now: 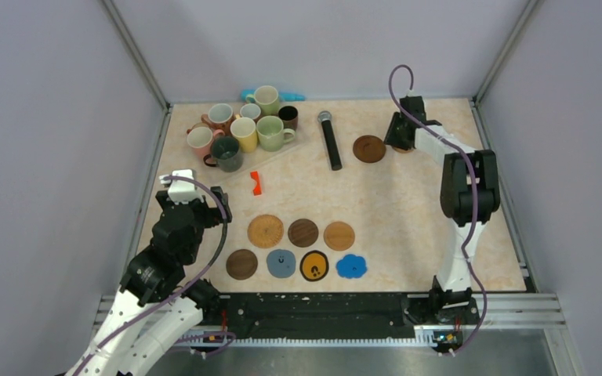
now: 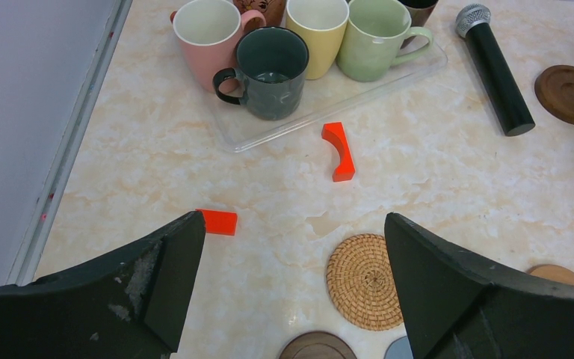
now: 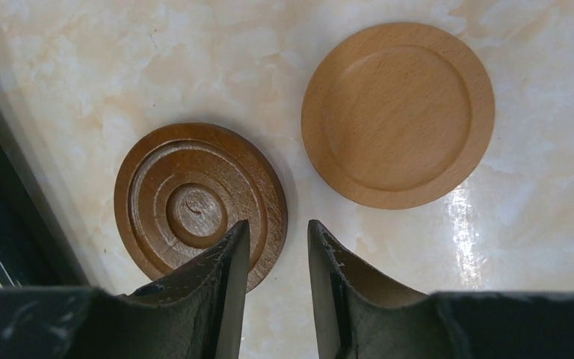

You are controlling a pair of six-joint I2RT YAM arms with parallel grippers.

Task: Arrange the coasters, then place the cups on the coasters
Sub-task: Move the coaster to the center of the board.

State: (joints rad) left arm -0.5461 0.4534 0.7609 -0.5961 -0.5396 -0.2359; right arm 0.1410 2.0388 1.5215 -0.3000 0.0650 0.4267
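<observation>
Mostly the cups [image 1: 243, 125] stand packed in a clear tray [image 2: 299, 120] at the desk's [image 1: 407, 219] far left corner. Seven coasters [image 1: 302, 233] lie in two rows by the near edge, two more far right under the narrow right hand [image 3: 277, 232]; the left hand [image 2: 293, 221] gapes wide.

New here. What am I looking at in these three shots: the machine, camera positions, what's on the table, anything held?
Two robot arms stand at the near edge of the table. The wide picture looks down from above and behind them; the other two come from wrist cameras, so the dark wedges are each arm's own fingers. On the table: mugs on a clear tray, a microphone, two red pieces, seven coasters in two rows. The left gripper is open and empty. The right gripper, jaws slightly apart, hovers near the rim of a dark coaster beside a pale coaster.
</observation>
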